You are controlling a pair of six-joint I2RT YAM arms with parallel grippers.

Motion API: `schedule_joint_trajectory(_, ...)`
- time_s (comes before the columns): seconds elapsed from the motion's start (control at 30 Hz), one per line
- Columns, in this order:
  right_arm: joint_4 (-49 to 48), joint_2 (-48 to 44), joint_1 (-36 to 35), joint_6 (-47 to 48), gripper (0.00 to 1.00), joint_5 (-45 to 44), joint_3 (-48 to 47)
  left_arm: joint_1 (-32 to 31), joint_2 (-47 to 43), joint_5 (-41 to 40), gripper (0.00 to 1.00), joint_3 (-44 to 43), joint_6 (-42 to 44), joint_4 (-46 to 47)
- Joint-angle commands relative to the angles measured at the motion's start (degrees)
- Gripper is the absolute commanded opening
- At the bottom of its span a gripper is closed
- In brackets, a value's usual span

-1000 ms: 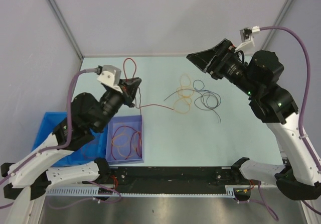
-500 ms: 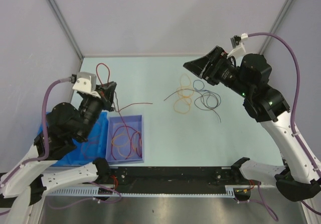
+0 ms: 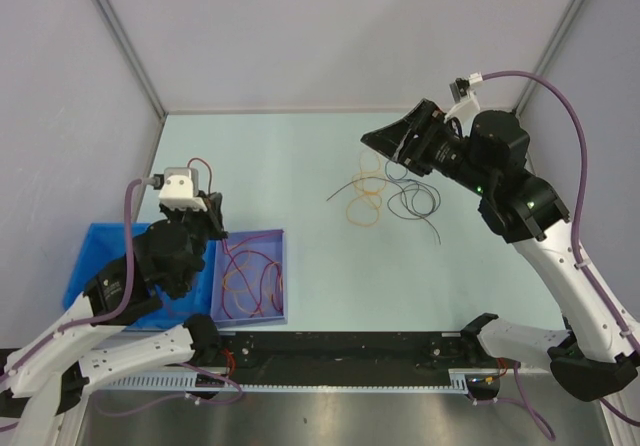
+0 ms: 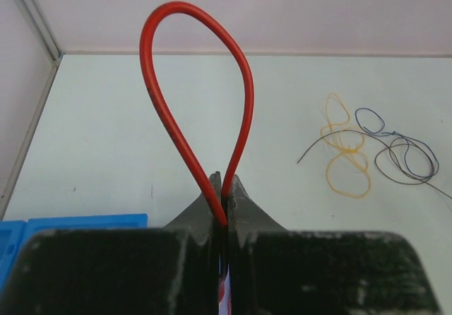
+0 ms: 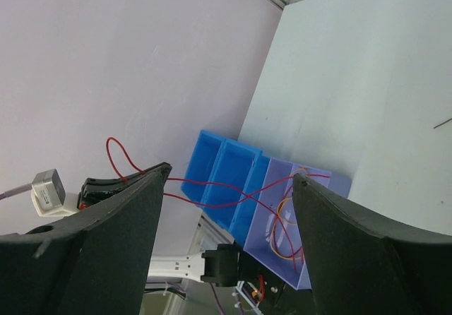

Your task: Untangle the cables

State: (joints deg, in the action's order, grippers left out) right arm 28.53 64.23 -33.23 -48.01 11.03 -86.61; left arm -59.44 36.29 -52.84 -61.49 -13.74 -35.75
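Observation:
My left gripper (image 3: 213, 218) is shut on a red cable (image 3: 200, 169) and hangs over the back edge of the purple tray (image 3: 283, 278). In the left wrist view the cable stands up as a loop (image 4: 185, 6) from between the closed fingertips of the gripper (image 4: 224, 182). Its tails trail down into the tray (image 3: 250, 266). More cables lie loose mid-table: orange and yellow loops (image 3: 365, 196) and dark ones (image 3: 412, 198). My right gripper (image 3: 378, 146) is open, with nothing in it, in the air above those loops. Its wrist view faces left between its fingers (image 5: 232, 174) toward the red cable (image 5: 212, 186).
The purple tray holds orange and red cable loops (image 3: 240, 284). A blue divided bin (image 3: 100, 266) sits to its left, shown in the right wrist view too (image 5: 215, 159). Grey walls enclose the table on three sides. A black rail (image 3: 340, 351) runs along the near edge.
My left arm has drawn back and left with the red cable. Its tail has slid off the table into the purple tray. The right gripper has shifted slightly left, still open.

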Motion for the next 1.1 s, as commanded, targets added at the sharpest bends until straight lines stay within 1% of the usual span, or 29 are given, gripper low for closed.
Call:
schedule_joint_trajectory(0.0,-2.0,-0.1,0.3,-0.4,0.78,0.8,0.4,0.2,0.4,-3.4,0.0,0.2,-3.7,-1.4)
schedule_joint_trajectory(0.1,-2.0,-0.1,0.3,-0.5,0.77,0.8,0.7,0.2,2.2,-4.3,0.0,0.5,-5.6,-3.1)
schedule_joint_trajectory(0.2,-1.9,-0.1,0.3,-0.4,0.77,0.9,1.1,0.2,4.8,-6.0,0.0,-0.2,-9.1,-7.4)
schedule_joint_trajectory(0.43,-1.8,-0.1,0.3,-0.5,0.77,1.3,1.9,0.5,8.4,-3.8,0.0,0.8,-15.3,-10.3)
schedule_joint_trajectory(0.5,-1.6,-0.1,0.3,-0.2,0.77,1.3,2.0,1.4,9.2,-2.5,0.0,1.7,-16.6,-10.1)
schedule_joint_trajectory(0.53,-1.4,-0.2,0.3,-0.2,0.77,1.3,2.1,2.1,9.5,0.5,0.0,2.3,-16.7,-9.6)
schedule_joint_trajectory(0.6,-1.2,-0.2,0.3,-0.1,0.77,1.2,2.2,5.6,9.9,4.7,0.0,4.5,-16.7,-7.6)
schedule_joint_trajectory(0.63,-1.1,-0.2,0.3,-0.2,0.77,1.3,2.4,7.3,10.5,8.7,0.0,5.2,-16.7,-7.0)
schedule_joint_trajectory(0.67,-1.2,-0.2,0.2,-0.1,0.77,1.4,2.4,10.9,10.6,11.2,0.0,6.0,-16.7,-6.4)
schedule_joint_trajectory(0.7,-1.1,-0.2,0.3,-0.2,0.77,1.5,2.6,12.8,10.8,13.3,0.0,7.6,-16.1,-4.8)
schedule_joint_trajectory(0.73,-1.0,-0.2,0.3,0.0,0.77,1.5,2.8,14.5,11.0,17.0,0.0,8.3,-16.1,-4.3)
schedule_joint_trajectory(0.77,-0.9,-0.2,0.3,0.1,0.77,1.5,2.8,17.4,11.0,18.7,0.01,9.0,-16.0,-2.8)
schedule_joint_trajectory(0.8,-0.8,-0.3,0.3,0.1,0.77,1.5,2.8,18.4,10.7,20.1,0.01,10.7,-15.1,-1.4)
schedule_joint_trajectory(0.83,-0.5,-0.3,0.4,0.3,0.77,1.3,3.0,19.8,10.3,23.5,0.0,11.7,-14.6,0.2)
schedule_joint_trajectory(0.87,-0.3,-0.4,0.4,0.4,0.77,1.3,3.1,20.5,10.4,24.8,0.0,13.1,-13.9,2.5)
schedule_joint_trajectory(0.93,-0.3,-0.3,0.5,0.4,0.77,1.4,3.5,22.3,11.7,28.0,0.0,14.2,-13.7,3.7)
schedule_joint_trajectory(1.07,-0.3,-0.1,0.6,0.5,0.77,1.7,3.8,24.3,15.5,29.7,0.0,16.0,-13.5,4.5)
